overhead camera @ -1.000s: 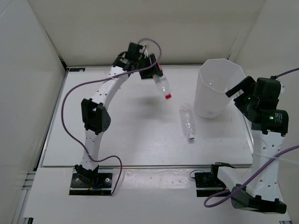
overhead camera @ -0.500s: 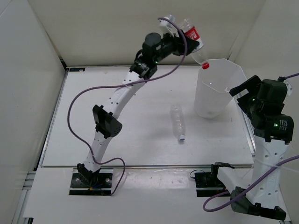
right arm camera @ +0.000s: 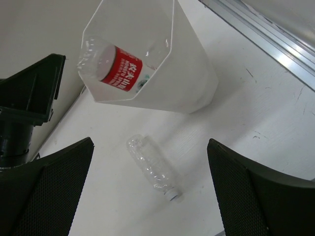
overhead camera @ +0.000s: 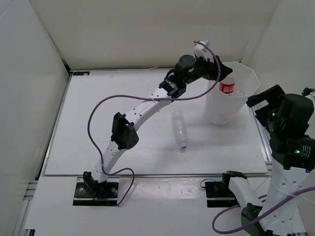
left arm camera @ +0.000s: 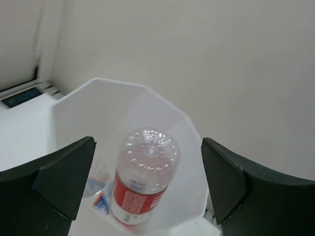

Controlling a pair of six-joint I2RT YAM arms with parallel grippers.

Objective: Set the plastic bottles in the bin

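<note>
Plain bottle lies on the table left of the bin, long axis near-far, cap toward the near edge. Left gripper is spread wide above the bin and probably nearer the plain bottle. Red-labelled bottle sits loose, cap-down, in the bin mouth. Right gripper is spread, empty, right of the bin.

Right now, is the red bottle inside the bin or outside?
Partly in. The red bottle hangs base-up in the bin mouth, its base at the rim, untouched by the open left gripper.
</note>
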